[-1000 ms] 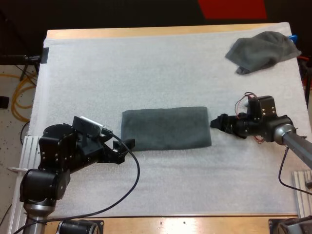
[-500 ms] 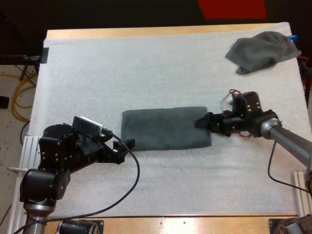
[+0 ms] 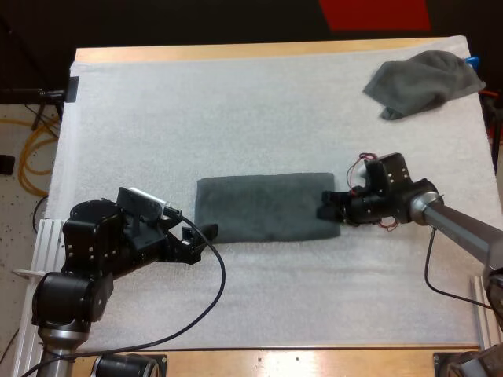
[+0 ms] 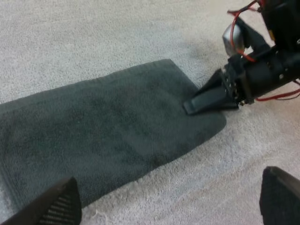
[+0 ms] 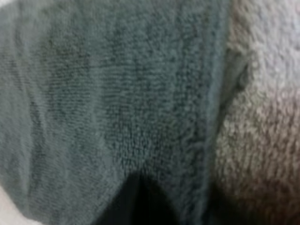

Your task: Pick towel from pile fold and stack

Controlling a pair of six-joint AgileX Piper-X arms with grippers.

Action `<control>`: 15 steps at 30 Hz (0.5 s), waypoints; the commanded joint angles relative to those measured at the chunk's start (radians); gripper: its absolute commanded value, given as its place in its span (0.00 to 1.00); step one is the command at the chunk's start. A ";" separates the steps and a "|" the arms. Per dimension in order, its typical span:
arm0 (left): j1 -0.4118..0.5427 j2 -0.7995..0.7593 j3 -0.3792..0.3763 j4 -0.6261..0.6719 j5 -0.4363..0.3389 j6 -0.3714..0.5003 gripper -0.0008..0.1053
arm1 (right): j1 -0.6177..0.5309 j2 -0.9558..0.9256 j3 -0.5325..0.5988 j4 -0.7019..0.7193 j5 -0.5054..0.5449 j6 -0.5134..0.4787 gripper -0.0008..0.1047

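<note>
Now my right pincer (image 3: 328,210) is down at the right short edge of the folded towel (image 3: 267,206), on or just over the cloth; whether it is clenched or released I cannot tell. My left pincer (image 3: 203,242) is released, standing apart and clear of everything, just beside the towel's left end at its near corner.

The folded towel lies flat as a long strip on the mat (image 3: 236,118), about midway between the left and right edges of the worktop (image 3: 236,52) and somewhat toward its near edge. A crumpled towel (image 3: 423,82) sits well apart at the mat's far right corner.

I judge the cloth light, soft and limp. It should sag wherever it is unsupported, and its nap will likely cling to the rough mat. The layers may slide apart, so a hold should pinch every layer at once. The short edges near their corners look best, one end per pincer.
</note>
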 commanded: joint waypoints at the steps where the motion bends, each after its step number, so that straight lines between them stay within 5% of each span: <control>1: -0.004 -0.005 -0.006 -0.003 0.011 -0.007 0.72 | 0.007 0.002 0.004 0.015 -0.012 -0.017 0.01; 6: -0.004 -0.005 -0.006 -0.003 0.011 -0.011 0.72 | 0.007 -0.040 0.004 0.055 0.045 -0.073 0.01; 15: -0.004 -0.005 -0.006 -0.003 0.011 -0.016 0.72 | 0.007 -0.285 -0.008 0.429 0.632 -0.318 0.01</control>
